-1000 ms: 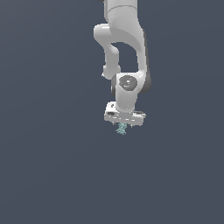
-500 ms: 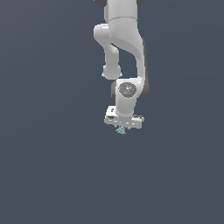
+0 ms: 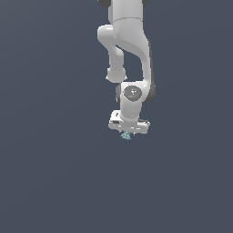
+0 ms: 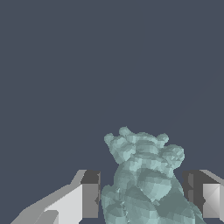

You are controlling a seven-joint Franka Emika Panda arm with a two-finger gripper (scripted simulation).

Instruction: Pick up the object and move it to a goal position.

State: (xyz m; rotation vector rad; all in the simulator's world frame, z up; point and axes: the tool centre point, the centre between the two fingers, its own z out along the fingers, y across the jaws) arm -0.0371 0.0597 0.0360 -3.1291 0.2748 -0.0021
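The lump sits between the 2 fingers of the tool, with no clear gap showing on either side. In the exterior view the lump shows just under the tool, mostly hidden; whether the fingers touch it cannot be told.

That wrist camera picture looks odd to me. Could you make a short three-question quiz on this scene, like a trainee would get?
1. True or false: the teal lump sits between the two fingers of the gripper.
2. In the exterior view, where does the lump show? A) directly under the gripper B) far off at that view's left C) above the arm
3. Fill in: the lump's surface is ____, not smooth.

Key: 1 true; 2 A; 3 bumpy. In the wrist view no clear gap shows on either side of the lump, so the gripper may be shut on it.
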